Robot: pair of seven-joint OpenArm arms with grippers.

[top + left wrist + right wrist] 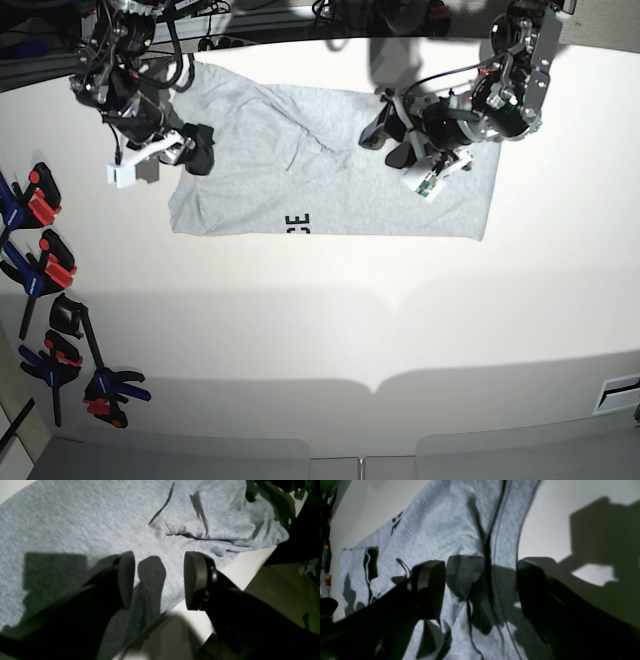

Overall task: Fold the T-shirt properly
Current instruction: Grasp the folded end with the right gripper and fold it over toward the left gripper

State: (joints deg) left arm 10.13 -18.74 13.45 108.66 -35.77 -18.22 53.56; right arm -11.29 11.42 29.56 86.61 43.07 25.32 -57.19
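Lying partly folded on the white worktop (330,340), the T-shirt (300,170) sits toward the far edge, with black lettering showing along its near fold. Left gripper (159,580): jaws apart, nothing between them, positioned over plain grey fabric close to the shirt's edge. Right gripper (480,587): jaws wide apart, empty, positioned over a creased seam near the shirt's edge. Fabric is bunched and wrinkled under the right arm. Several clamps (45,290) with black, blue and red parts lie along the worktop's side, well apart from the shirt.
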